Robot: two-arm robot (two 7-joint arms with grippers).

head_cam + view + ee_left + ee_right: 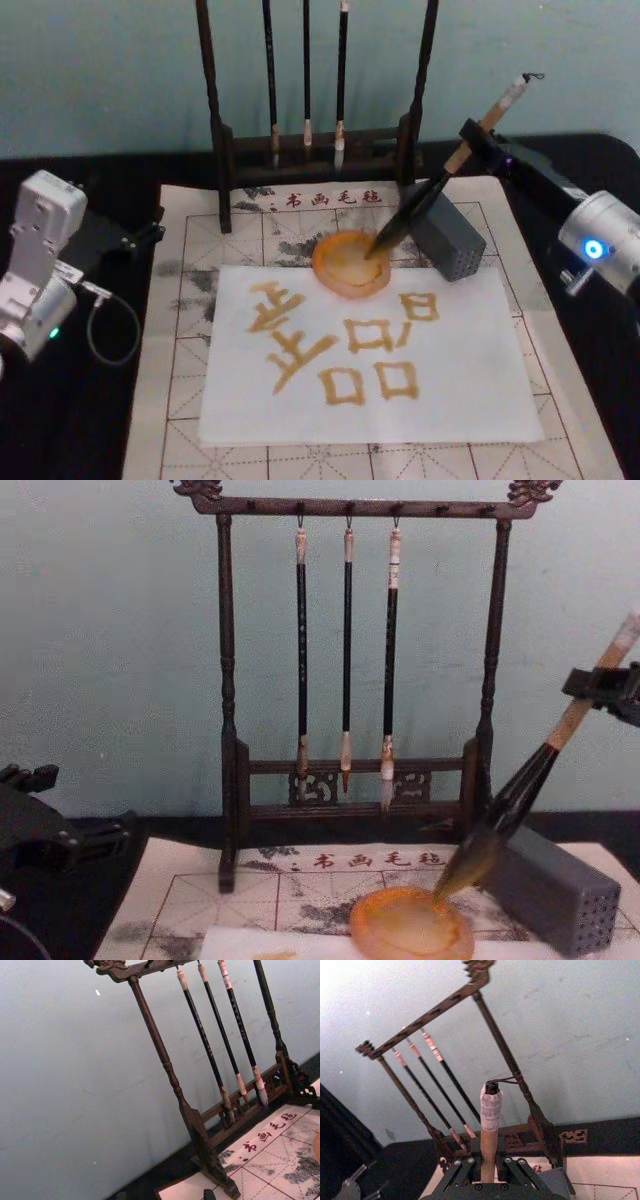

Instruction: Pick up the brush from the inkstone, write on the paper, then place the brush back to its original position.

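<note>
Near the tabletop's front edge lies the paper point(370, 360), covered with golden characters. Just past its far edge sits the inkstone point(350, 265). The dark tip of the brush point(415, 210) rests in it, and the handle slants up rightward beside the grey block point(450, 240). Let go at this tilt, the brush could likely roll off the rim and smear the writing. The right end effector point(475, 135) is clamped on the tan handle. The left end effector point(130, 238) sits parked near the left edge.

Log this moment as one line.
right gripper: shut on thick tan-and-black calligraphy brush, tilted | bristle tip: in round translucent amber inkstone | white paper: golden characters written | left gripper: parked at left
</note>
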